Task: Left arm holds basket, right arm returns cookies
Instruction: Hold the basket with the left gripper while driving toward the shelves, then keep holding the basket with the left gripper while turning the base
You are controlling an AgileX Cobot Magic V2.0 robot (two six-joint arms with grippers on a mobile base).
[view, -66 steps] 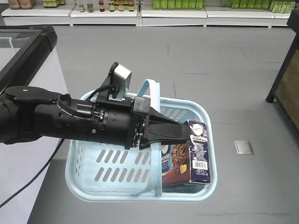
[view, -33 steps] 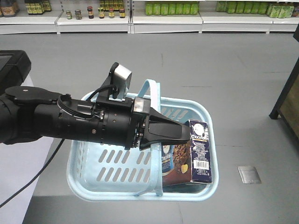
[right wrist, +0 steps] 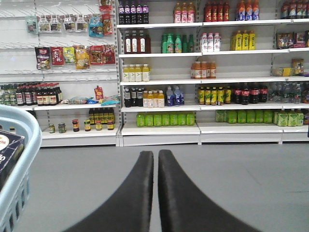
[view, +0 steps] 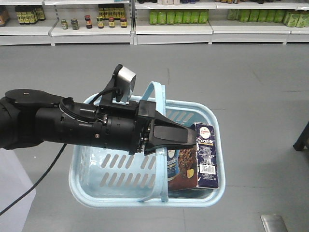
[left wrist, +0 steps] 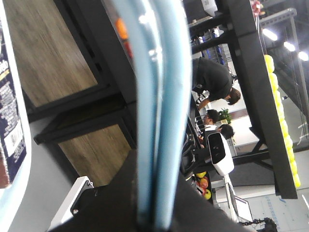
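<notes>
Cookies (view: 206, 154) on end in basket (view: 89, 171), long axis prob. vertical, logo up

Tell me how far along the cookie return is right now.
Done: the left gripper is shut on the basket by its handle. In hand: nothing yet; the right gripper is shut and empty, facing the shelves. Left: the cookies stand in the basket, so picking them out and shelving them is not yet done.
</notes>
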